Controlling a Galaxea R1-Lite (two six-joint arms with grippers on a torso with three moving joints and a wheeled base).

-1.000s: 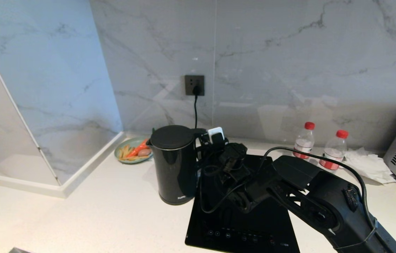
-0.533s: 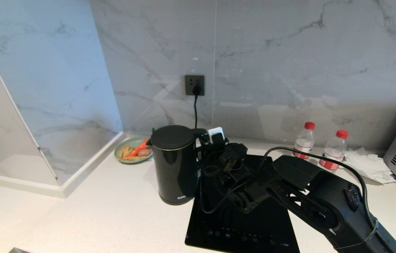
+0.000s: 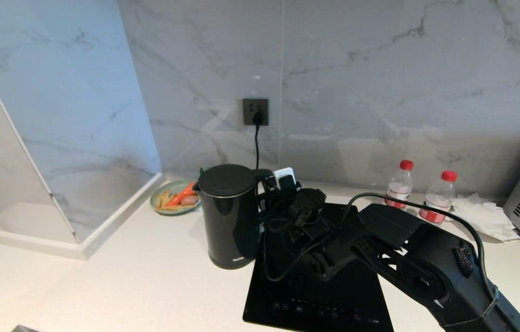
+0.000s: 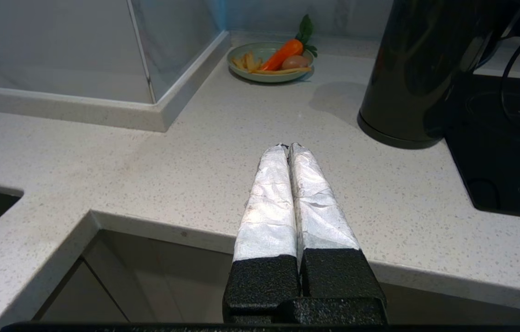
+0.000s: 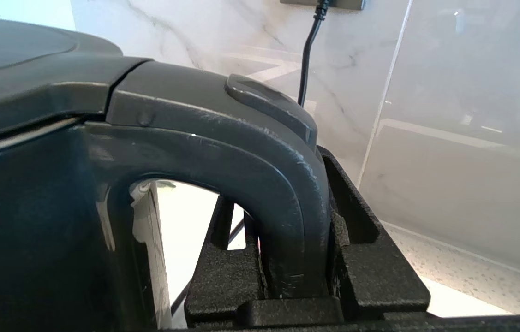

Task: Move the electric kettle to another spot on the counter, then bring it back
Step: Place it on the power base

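Spanning the whole lower scene: bench (image 3: 149,286), white speckled stone, meeting a marble wall (image 3: 379,92) at the back. Cooktop (image 3: 319,295), flat black glass, lies on bench, centre-right. R arm (image 3: 407,263) reaches over the cooktop from lower right toward the kettle. Kettle (image 3: 230,216), glossy black, upright on bench, just beside cooktop's left edge, lid down, handle (image 5: 283,184) facing right. Plate (image 3: 174,197) w/ carrot and fries sits behind kettle, left, near the wall corner. Two bottles (image 3: 398,189), red caps, stand at the wall, right of cooktop, well apart from kettle. Socket (image 3: 255,111) on wall above kettle, cord plugged in.

R hand (image 5: 294,258): clamped on the handle's upright part, one finger each side, touching. L hand (image 4: 289,147): fingers pressed together, gripping nothing, near bench front edge, apart from kettle.
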